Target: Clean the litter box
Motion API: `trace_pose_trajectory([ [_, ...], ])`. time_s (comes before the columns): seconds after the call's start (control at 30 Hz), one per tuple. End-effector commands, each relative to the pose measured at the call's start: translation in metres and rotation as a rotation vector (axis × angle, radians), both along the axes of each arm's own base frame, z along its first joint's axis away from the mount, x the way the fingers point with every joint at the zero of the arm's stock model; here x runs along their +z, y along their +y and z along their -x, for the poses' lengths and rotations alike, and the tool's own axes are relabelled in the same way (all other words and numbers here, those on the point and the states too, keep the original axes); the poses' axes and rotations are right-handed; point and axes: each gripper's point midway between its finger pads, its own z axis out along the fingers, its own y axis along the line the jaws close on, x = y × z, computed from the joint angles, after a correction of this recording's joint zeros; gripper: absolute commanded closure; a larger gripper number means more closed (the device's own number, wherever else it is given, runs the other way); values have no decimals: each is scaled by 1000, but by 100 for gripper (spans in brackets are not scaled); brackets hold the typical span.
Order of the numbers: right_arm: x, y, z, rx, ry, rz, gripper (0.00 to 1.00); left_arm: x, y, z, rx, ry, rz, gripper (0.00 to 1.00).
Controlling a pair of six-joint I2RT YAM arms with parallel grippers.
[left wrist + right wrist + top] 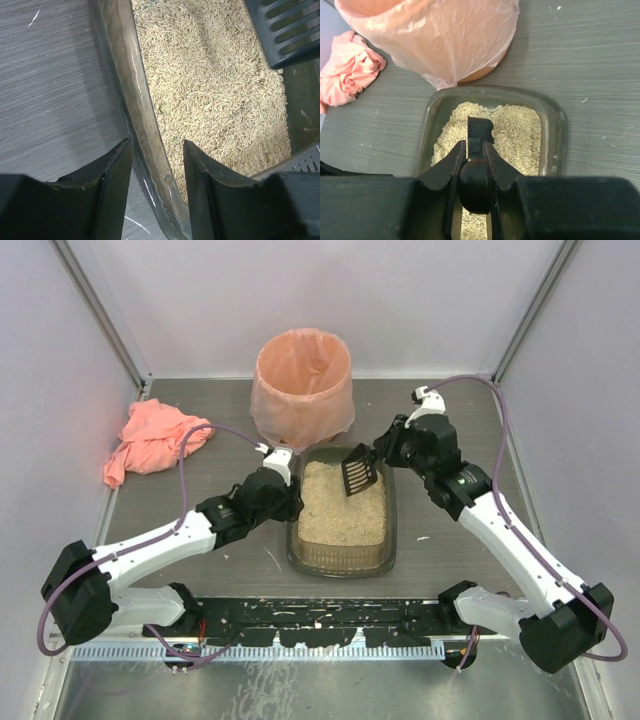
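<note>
litter box (340, 566) is sitting mid-bench (420, 562), long side running away from the arm bases, directly in front of the round bin (300, 412) with the peach bag. In the right wrist view the bag is hanging just beside the box's far rim. Beige litter (338, 515) is covering most of the floor, with a bare strip showing along the right side in the left wrist view. left claw (156, 146) is straddling the box's left wall: one finger (112, 185) is sitting outside over the bench, the other (207, 192) inside over the litter, jaws partly apart with the wall between them. Can't tell whether it's actually pinching the wall or just bracketing it. right claw (473, 146) is clamping tight on the round handle of a dark slotted scoop (358, 472). The scoop is hanging tilted at the far-right end of the box, blade pointing down over the litter near the far wall; whether it's touching the litter is unclear. Pink cloth (155, 440) is lying crumpled at the far left of the bench, left of the bin, well apart from the box.
</note>
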Motion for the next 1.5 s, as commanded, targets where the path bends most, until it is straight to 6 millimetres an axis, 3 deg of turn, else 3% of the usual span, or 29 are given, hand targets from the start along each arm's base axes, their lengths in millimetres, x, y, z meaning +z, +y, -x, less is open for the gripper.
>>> trace_pose_trajectory([
  [0.0, -4, 28, -9, 43, 22, -48, 99, 27, -29, -16, -69, -77, 102, 56],
  [0.23, -26, 58, -30, 53, 44, 13, 99, 2, -28, -19, -66, -38, 29, 60],
  [0.47, -46, 60, -54, -12, -24, 45, 99, -11, -27, -20, -76, -22, -7, 62],
  [0.63, -57, 62, -56, -17, -13, 71, 99, -20, -27, -17, -86, -7, -21, 65],
  [0.8, -82, 75, -50, 47, 36, 111, 99, -26, -29, -16, -98, 12, -25, 67],
  [1.0, -114, 103, -27, 203, 149, 78, 99, -31, -31, -16, -106, 28, -42, 68],
  [1.27, -130, 106, -4, 171, 226, -97, 99, -36, -36, -15, -127, 47, -52, 70],
  [1.47, -139, 119, 14, 175, 296, -314, 99, -37, -36, -16, -129, 49, -55, 71],
])
